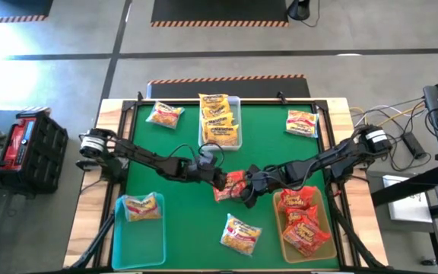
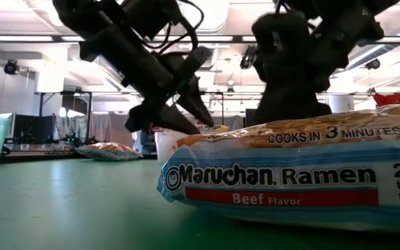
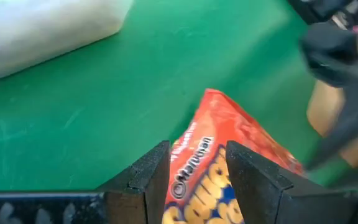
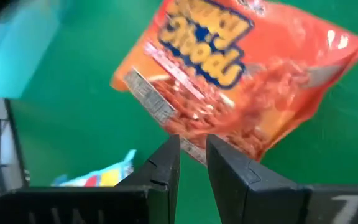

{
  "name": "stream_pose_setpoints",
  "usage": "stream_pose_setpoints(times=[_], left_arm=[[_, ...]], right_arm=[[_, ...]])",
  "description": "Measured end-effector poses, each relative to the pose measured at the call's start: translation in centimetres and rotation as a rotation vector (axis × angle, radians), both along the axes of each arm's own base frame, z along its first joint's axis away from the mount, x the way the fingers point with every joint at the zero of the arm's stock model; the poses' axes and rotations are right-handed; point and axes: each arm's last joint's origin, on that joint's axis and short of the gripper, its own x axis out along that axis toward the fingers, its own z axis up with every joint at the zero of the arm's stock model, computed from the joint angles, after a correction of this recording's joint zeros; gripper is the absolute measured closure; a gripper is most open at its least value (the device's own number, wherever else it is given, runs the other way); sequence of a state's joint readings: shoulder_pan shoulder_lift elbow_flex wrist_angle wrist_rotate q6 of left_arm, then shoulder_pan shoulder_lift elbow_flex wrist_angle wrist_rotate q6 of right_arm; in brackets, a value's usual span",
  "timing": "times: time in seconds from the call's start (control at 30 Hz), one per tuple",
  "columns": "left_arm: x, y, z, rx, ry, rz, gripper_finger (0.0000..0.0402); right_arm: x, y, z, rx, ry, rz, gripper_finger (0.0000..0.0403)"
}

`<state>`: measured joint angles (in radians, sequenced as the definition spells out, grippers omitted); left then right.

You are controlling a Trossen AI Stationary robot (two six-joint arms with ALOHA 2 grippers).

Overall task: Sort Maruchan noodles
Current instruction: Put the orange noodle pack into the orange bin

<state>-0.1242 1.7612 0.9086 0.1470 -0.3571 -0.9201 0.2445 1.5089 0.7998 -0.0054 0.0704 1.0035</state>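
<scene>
Left hand (image 1: 220, 180) at table (image 1: 181, 144) centre, fingers part open over one end of a red noodle packet (image 1: 231, 185) lying on the green surface; right hand (image 1: 248, 195) on the packet's other side, fingers nearly pressed together with the packet's edge at their tips, grip there cannot be told. Other packets, left to right: one in the teal bin (image 1: 120, 236) at near left, one loose at far left (image 1: 164, 115), yellow ones stacked in the clear bin (image 1: 236, 103) at far centre, one loose at near centre (image 1: 240, 234), red ones in the tan bin (image 1: 280, 236) at near right, one loose at far right (image 1: 301, 122).
</scene>
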Motion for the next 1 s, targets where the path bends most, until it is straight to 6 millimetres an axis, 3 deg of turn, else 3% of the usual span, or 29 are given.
stream_pose_setpoints(times=[0.23, 0.4, 0.67, 0.87, 1.0], left_arm=[[-0.5, -0.5, 2.0, -0.007, -0.044, -0.055, 0.0261], [-1.1, -3.8, 2.6, -0.071, -0.073, -0.156, 0.0261], [-1.3, -7.7, 0.8, -0.118, -0.133, -0.022, 0.0261], [0.5, -10.0, -0.6, -0.162, -0.148, -0.02, 0.0261], [1.6, -10.5, -1.9, -0.148, -0.102, -0.002, 0.0261]], right_arm=[[1.0, 0.5, -2.4, 0.037, 0.018, 0.019, 0.0335], [1.2, 0.6, -3.9, 0.019, 0.062, 0.035, 0.0335], [1.8, 0.2, -4.7, -0.014, 0.043, 0.059, 0.0335], [2.0, -0.3, -4.8, -0.028, 0.034, 0.063, 0.0335], [2.0, -0.3, -4.8, -0.035, 0.031, 0.069, 0.0335]])
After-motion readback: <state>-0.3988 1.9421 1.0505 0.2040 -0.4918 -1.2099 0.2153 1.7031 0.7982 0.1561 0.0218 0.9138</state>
